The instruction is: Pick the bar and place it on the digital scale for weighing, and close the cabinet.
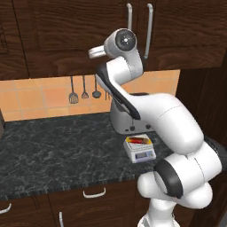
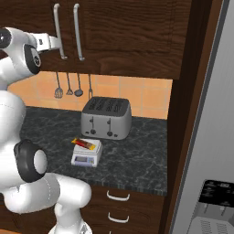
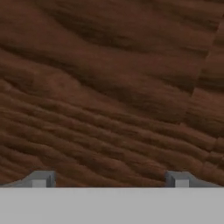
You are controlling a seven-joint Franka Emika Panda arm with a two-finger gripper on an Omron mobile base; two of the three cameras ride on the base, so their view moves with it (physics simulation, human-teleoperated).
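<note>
bar (image 1: 136,140): lies across the digital scale (image 1: 139,152) plate, in front of the toaster (image 2: 106,118), so weighing looks done.
gripper (image 3: 109,179): fingers spread wide, empty, facing the cabinet (image 3: 109,87) door, likely pressing it flush.

The bar (image 2: 85,144) lies on the digital scale (image 2: 86,155), in front of the toaster (image 2: 106,118) on the dark desk (image 2: 137,155); both cabinet (image 2: 123,36) doors look shut.
</note>
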